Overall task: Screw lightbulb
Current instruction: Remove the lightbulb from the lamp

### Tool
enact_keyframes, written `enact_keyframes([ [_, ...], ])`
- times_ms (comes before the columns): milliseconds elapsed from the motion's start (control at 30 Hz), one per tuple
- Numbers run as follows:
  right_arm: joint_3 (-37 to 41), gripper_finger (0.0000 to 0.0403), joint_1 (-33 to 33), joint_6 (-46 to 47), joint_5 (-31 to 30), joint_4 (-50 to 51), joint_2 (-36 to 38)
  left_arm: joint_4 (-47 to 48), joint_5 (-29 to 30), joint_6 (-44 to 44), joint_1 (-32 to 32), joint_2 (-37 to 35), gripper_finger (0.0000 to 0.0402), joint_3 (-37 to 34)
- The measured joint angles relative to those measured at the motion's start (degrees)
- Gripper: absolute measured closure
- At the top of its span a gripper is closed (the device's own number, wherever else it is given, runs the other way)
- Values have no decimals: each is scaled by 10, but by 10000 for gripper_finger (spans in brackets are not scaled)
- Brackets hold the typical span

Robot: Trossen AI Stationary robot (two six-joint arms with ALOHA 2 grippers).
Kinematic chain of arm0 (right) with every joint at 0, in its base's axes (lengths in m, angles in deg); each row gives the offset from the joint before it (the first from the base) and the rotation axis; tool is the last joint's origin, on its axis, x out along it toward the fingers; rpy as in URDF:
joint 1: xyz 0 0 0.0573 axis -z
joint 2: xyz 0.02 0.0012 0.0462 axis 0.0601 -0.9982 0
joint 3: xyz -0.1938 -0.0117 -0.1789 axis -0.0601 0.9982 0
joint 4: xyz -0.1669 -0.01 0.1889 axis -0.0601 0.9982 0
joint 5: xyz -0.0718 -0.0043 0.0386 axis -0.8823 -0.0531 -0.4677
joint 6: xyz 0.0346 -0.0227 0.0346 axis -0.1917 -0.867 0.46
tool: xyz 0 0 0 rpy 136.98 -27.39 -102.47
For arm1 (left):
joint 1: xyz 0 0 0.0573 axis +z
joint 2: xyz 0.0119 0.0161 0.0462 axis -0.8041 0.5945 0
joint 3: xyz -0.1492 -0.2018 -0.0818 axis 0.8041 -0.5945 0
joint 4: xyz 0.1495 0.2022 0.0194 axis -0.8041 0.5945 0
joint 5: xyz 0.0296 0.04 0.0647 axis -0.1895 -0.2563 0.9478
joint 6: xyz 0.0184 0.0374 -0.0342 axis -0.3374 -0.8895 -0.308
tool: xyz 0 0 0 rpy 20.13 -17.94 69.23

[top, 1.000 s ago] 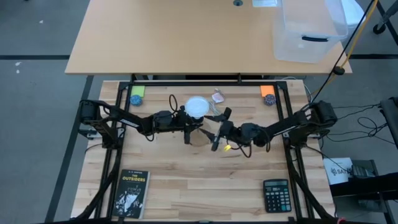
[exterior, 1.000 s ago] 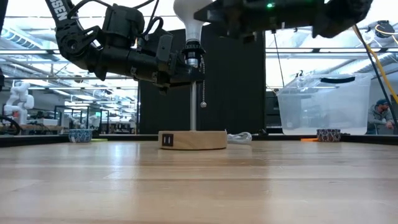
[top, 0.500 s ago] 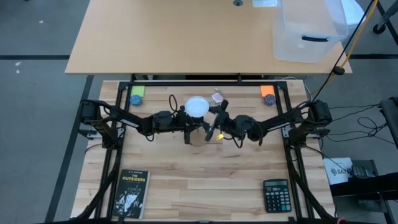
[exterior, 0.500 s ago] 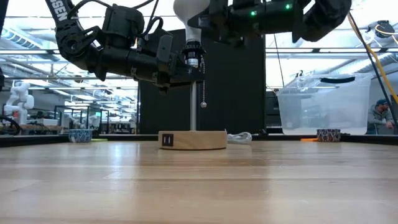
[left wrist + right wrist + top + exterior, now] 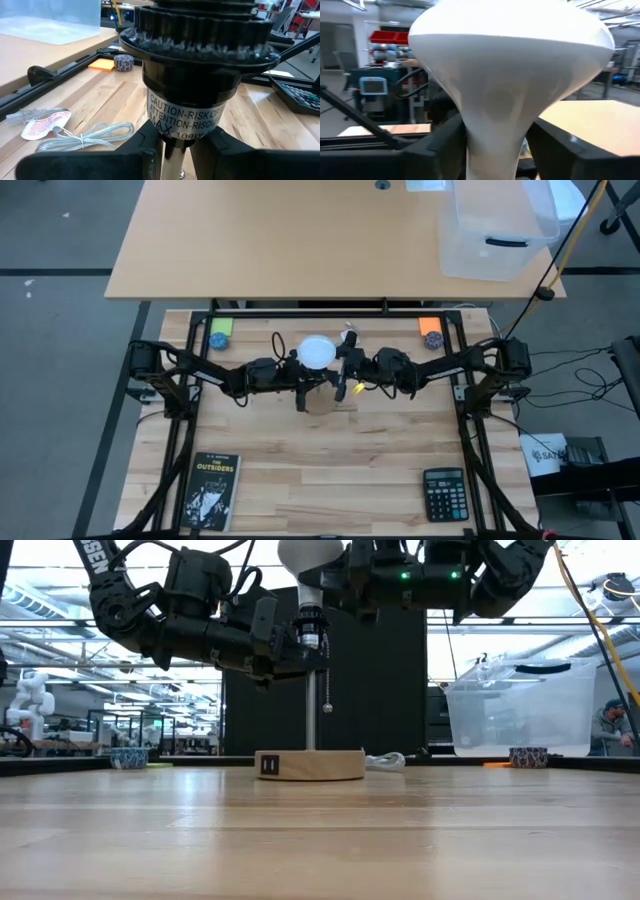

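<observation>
Lightbulb [image 5: 317, 351] between grippers; calculator [image 5: 443, 481], book [image 5: 211, 491] well apart.

Light: bright, even, cast from ceiling strips
Shadows: faint
Glare: seen on lightbulb [image 5: 512, 65]
Focus: right wrist background blurred

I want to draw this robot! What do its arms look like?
Both arms are black and made of jointed segments. The left arm has white letters near its shoulder and thin black cables looping along it. The right arm shows tiny green lights. Each end effector has two dark fingers.
</observation>
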Motion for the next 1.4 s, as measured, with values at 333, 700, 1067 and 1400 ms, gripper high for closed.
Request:
enact_keyframes([
  [333,0,249,47,20,133,10,1,1,-24,-3,2,0,330,0],
  [700,-13,234,90,38,244,21,0,6,-67,-12,3,0,330,0],
  [1067,-46,119,66,17,234,82,14,14,-77,-14,8,0,330,0],
  [1400,-46,111,41,-71,162,285,99,13,-76,-13,8,0,330,0],
])
